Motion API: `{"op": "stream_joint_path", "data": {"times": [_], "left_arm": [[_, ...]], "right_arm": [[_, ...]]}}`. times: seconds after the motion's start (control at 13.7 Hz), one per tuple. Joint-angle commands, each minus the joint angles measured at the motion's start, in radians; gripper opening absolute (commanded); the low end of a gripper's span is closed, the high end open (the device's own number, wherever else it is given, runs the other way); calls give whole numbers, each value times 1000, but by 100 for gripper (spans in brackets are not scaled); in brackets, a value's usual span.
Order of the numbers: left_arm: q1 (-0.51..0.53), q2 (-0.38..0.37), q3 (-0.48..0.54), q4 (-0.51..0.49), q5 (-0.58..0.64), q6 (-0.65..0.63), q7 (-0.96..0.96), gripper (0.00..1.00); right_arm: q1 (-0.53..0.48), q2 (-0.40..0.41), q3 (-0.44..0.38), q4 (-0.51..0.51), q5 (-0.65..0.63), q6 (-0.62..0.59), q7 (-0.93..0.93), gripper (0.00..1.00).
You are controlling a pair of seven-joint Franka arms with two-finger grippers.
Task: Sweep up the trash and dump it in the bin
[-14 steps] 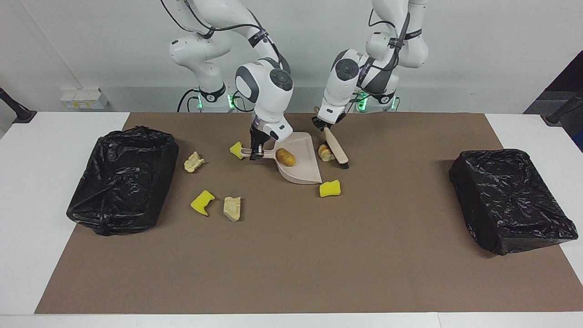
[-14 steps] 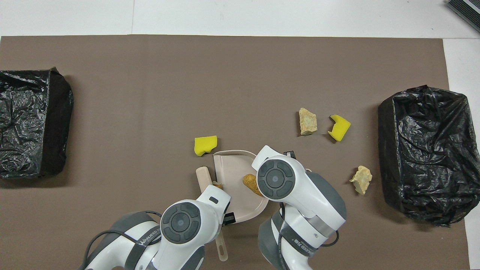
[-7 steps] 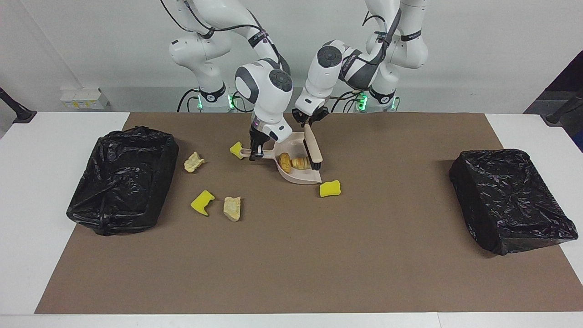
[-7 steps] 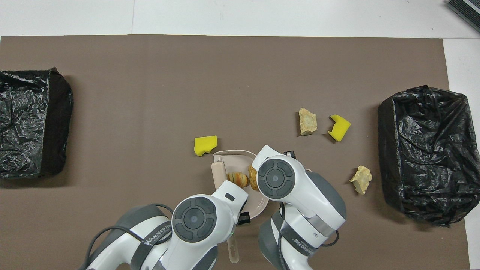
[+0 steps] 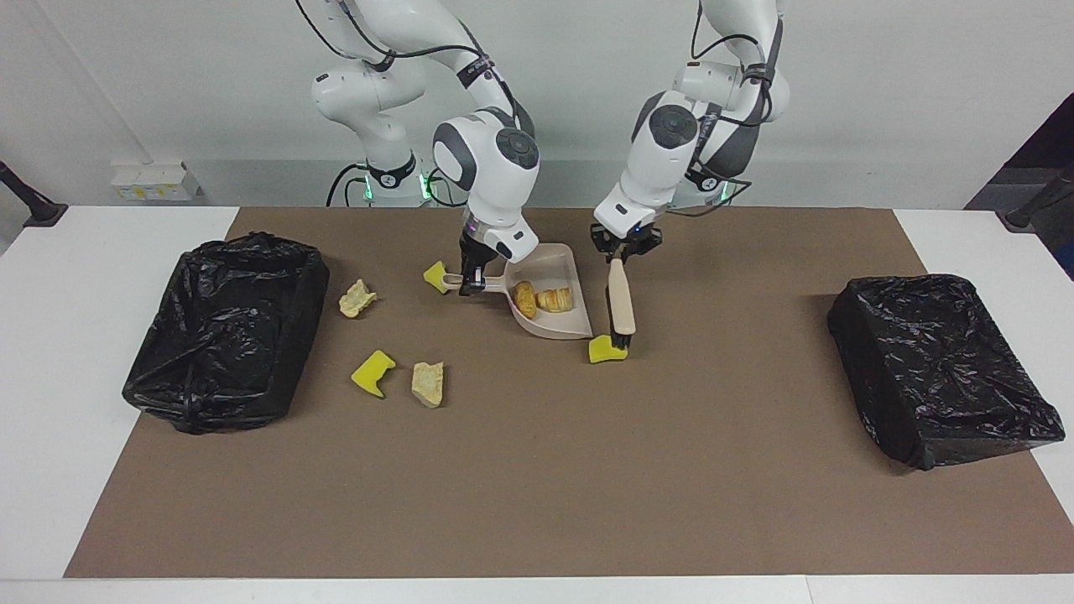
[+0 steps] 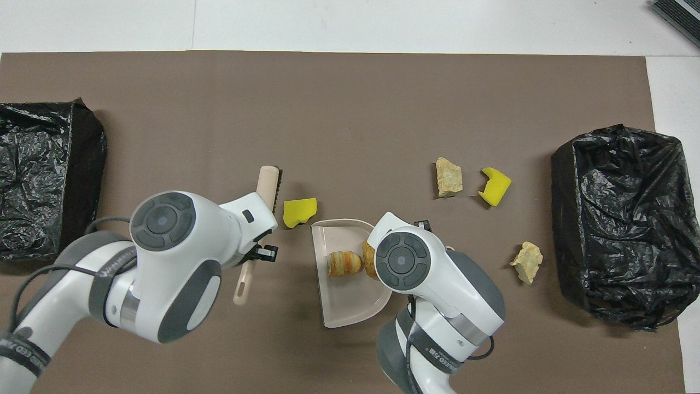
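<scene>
Beside the open mouth of the beige plastic dustpan [image 5: 550, 295], my left gripper [image 5: 618, 252] is clamped on the handle of the beige hand brush [image 5: 621, 302], whose dark bristles are held up off the mat, just short of a bright yellow sponge scrap [image 5: 604, 350] just off the pan's lip; my right gripper [image 5: 470, 281] is closed on the dustpan's handle, pinning the pan to the mat. Two golden-brown bread-like pieces [image 5: 541, 299] already lie in the dustpan.

As I judge it, the stroke should draw the bristles low and flat toward the dustpan's mouth, so the sponge slides in rather than hopping the lip; my right side must keep the lip pressed down, or the scrap will wedge beneath it.

Four scraps wait toward the right arm's end from the dustpan: a small yellow sponge bit [image 5: 435, 276] beside the dustpan's handle; a pale beige crumbly chunk [image 5: 357, 298]; another yellow sponge bit [image 5: 372, 372]; a second beige chunk [image 5: 428, 383].

Brown matte mat [image 5: 537, 470] covers a white table [image 5: 50, 403]; a black-bagged bin [image 5: 222, 327] stands toward the right arm's end, another black-bagged bin [image 5: 940, 369] toward the left arm's; a plain pale wall [image 5: 881, 84] rises by the robots.
</scene>
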Motion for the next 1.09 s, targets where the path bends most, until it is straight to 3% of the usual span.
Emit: {"op": "stream_joint_path", "data": {"times": [0.0, 0.36, 0.66, 1.02], "left_arm": [[67, 97, -14, 103, 67, -19, 181, 0], [92, 135, -14, 101, 119, 7, 462, 0], [78, 129, -15, 80, 124, 4, 469, 0], [18, 10, -20, -93, 149, -42, 464, 0]], "right_arm": [[-11, 8, 5, 3, -13, 15, -29, 0], [-11, 8, 5, 3, -13, 13, -28, 0], [-13, 8, 5, 3, -12, 15, -28, 0], [-13, 8, 5, 3, -12, 15, -28, 0]]}}
